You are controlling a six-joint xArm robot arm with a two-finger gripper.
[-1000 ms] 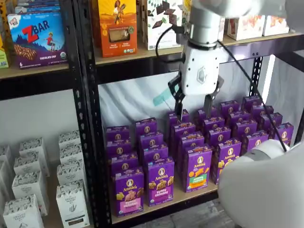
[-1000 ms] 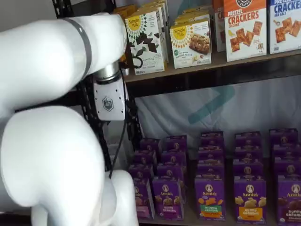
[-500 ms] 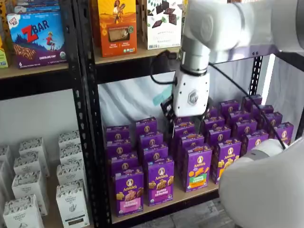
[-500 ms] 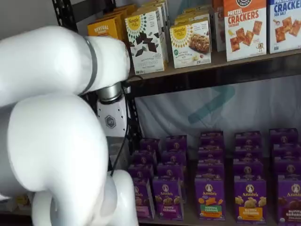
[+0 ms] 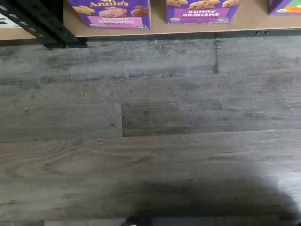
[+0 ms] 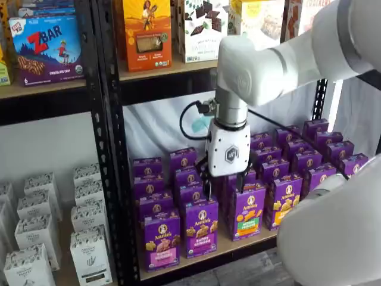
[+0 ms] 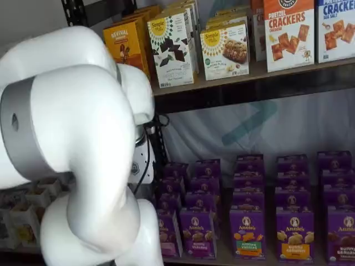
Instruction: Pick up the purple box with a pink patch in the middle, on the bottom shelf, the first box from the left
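The purple box (image 6: 161, 241) with its pink band stands upright at the front left of the bottom shelf (image 6: 241, 245). The wrist view shows its lower edge (image 5: 113, 8) on the tan board (image 5: 160, 27). In a shelf view it (image 7: 169, 234) is partly hidden behind my arm. My gripper (image 6: 224, 183) hangs over the second and third columns of purple cartons, above and to the right of the purple box, not touching it. Its two black fingers show a gap, with nothing between them. In a shelf view only its white body (image 7: 143, 166) shows.
A purple Bunny Grahams carton (image 6: 201, 229) and one with a green-and-orange patch (image 6: 247, 211) stand right of the target, with several rows behind. A black upright (image 6: 113, 179) is close on its left. White cartons (image 6: 36, 238) fill the left bay. The grey plank floor (image 5: 150, 132) lies below.
My gripper has come down and to the left, from the upper beam's height to just above the front rows of purple cartons. The boxes have not moved.
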